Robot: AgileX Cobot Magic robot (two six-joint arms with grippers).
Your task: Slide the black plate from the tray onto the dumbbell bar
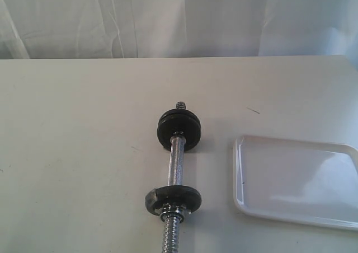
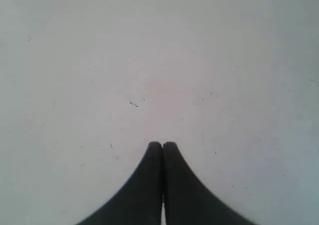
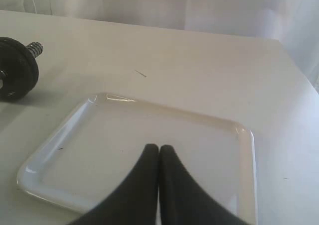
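Left gripper: our left gripper [image 2: 162, 144], two dark tapered fingers, is fully closed, tip against tip, and holds nothing.
Beneath it: we see only the pale table top [image 2: 224, 60], marked by a few small dark specks.
Right gripper: our right gripper [image 3: 159, 147] is closed the same way and has hold of nothing.
Beneath it: it hangs over the white glossy rectangular plastic tray [image 3: 172, 111] with its low raised rim. It does not touch.
Tray: in the exterior view the tray [image 1: 239, 174] lies flat at the lower right of the frame, and the frame's right edge cuts it off.
Dumbbell bar: the short chrome steel dumbbell bar [image 1: 175, 160] with threaded ends lies at lower centre, left of the tray and apart from it. The bottom edge cuts off its near end.
Black plate: a small round matte black iron black plate [image 1: 173, 197] sits on the bar's near part, at bottom centre.
Far discs: a thicker black stack [image 1: 178, 129] sits near the bar's far end. We think it is two plates but cannot be sure.
View differences: the grippers appear only in the wrist views. Of the dumbbell, the right wrist view catches just the far stack [image 3: 17, 68] and the threaded tip [image 3: 35, 48]. Only the exterior view shows most of the bar; the white cloth backdrop [image 1: 168, 18] shows there and in the right wrist view.
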